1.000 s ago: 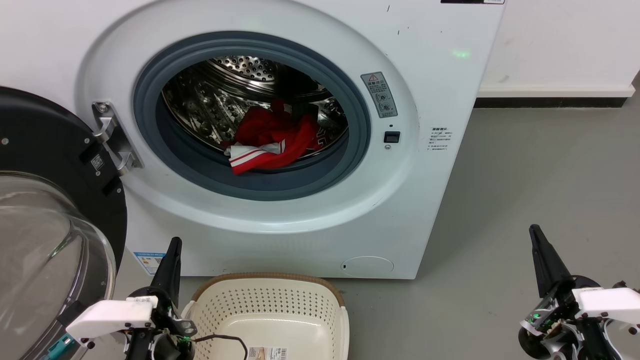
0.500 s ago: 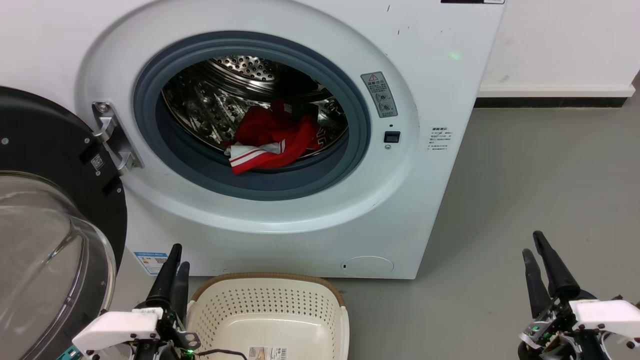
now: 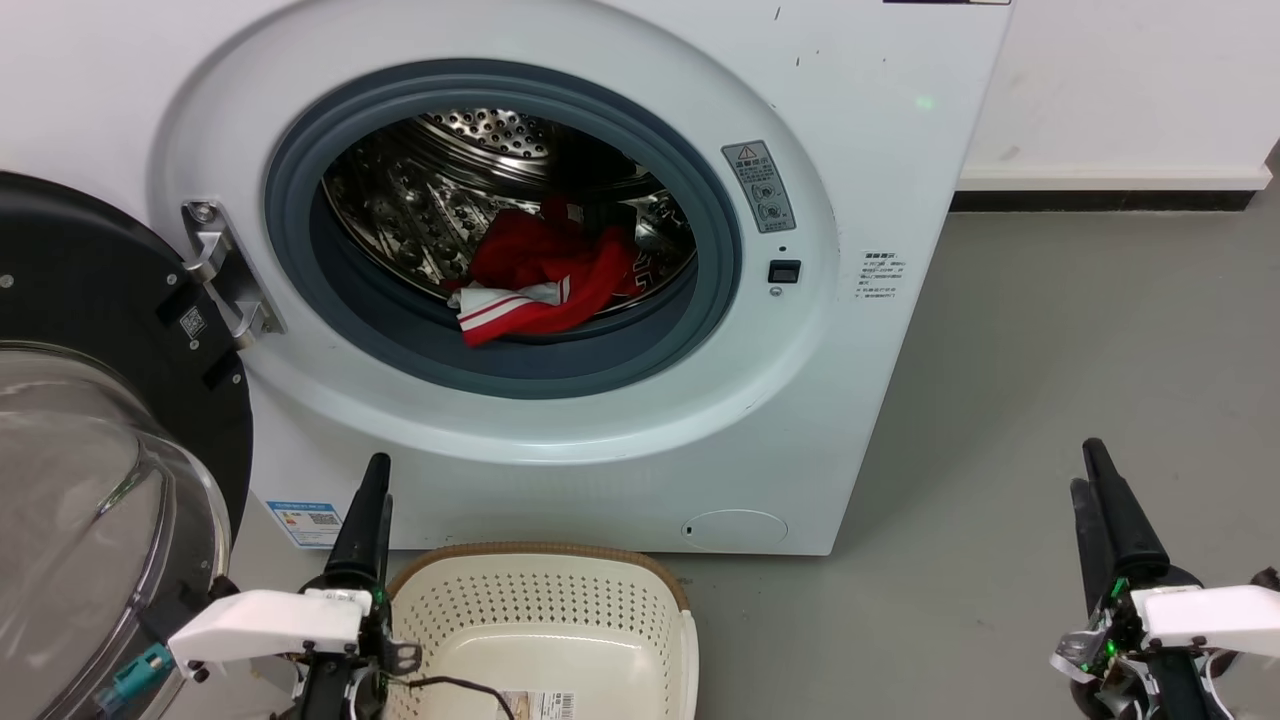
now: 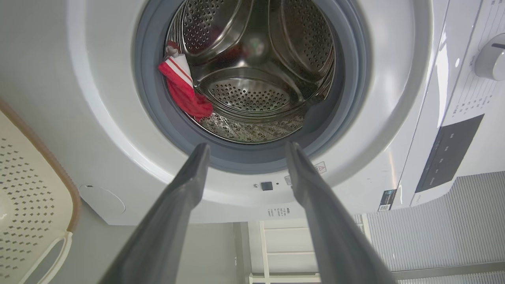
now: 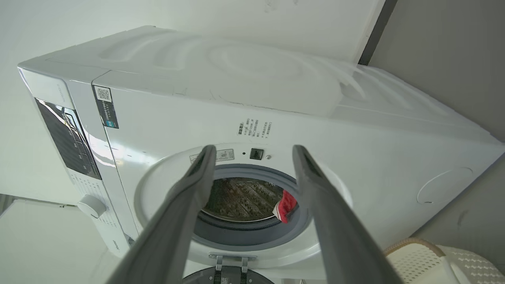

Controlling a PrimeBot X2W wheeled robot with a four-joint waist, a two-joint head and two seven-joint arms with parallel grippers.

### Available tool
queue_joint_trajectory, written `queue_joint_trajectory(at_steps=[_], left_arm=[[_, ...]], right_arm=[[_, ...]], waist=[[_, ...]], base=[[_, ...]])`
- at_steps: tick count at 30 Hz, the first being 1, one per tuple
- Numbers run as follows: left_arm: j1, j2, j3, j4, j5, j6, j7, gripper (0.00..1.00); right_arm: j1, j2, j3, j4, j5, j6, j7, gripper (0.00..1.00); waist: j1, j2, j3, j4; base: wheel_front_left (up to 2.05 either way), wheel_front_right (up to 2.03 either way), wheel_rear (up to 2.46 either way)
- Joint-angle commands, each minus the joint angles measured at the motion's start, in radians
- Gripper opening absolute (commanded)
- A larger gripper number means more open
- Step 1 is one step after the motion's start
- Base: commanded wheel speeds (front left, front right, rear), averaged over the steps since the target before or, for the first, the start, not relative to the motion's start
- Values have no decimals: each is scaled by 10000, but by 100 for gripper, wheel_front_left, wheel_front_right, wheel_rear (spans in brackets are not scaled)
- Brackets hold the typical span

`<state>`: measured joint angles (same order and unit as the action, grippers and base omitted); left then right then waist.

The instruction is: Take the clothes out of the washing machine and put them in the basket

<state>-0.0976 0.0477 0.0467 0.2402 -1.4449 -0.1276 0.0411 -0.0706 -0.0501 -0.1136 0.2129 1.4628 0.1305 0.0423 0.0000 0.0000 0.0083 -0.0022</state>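
Two grippers sit low before the washing machine (image 3: 860, 180): left gripper (image 4: 247, 146) and right gripper (image 5: 254, 149), fingers spread, holding nothing. Grey floor (image 3: 1080, 330); white wall (image 3: 1120, 80) behind the machine. Door (image 3: 90, 280) swung wide. Clothes (image 3: 540, 275) heaped at the drum bottom, long axis across the opening, striped hem toward the hinge side. Basket (image 3: 540, 553) at the machine's foot.

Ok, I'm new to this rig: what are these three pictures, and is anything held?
The wide picture is from the robot's head, looking down at a large white front-loading washing machine with its black-rimmed glass door swung open. Red garments with white stripe trim lie in its steel drum. A cream perforated plastic basket with a brown rim stands on the floor below. The dark two-fingered left gripper and right gripper show at the bottom corners. The other two pictures look along each gripper's fingers from its wrist. Both are open, holding nothing.
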Motion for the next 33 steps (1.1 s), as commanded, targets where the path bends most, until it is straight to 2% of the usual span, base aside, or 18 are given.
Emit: queue_joint_trajectory(at_steps=[1, 6, 19, 33], left_arm=[[-366, 26, -68, -311, 526, -13, -124, 100], [-408, 27, -161, -495, 1390, -15, -338, 100], [-573, 29, -387, -786, 3830, 63, -850, 100], [-682, 31, -785, -705, 6232, 257, -1296, 100]], right_arm=[[-65, -15, 30, -390, -676, 2, -139, 100], [-10, -17, 113, -797, -2121, 2, -357, 100], [243, -15, 278, -1425, -4595, 2, -864, 100], [441, -14, 352, -1536, -7077, 3, -1311, 100]], waist=[[0, 0, 5, 1], [0, 0, 12, 4], [0, 0, 2, -1], [0, 0, -27, -18]], base=[[0, 0, 0], [0, 0, 0], [0, 0, 0], [0, 0, 0]])
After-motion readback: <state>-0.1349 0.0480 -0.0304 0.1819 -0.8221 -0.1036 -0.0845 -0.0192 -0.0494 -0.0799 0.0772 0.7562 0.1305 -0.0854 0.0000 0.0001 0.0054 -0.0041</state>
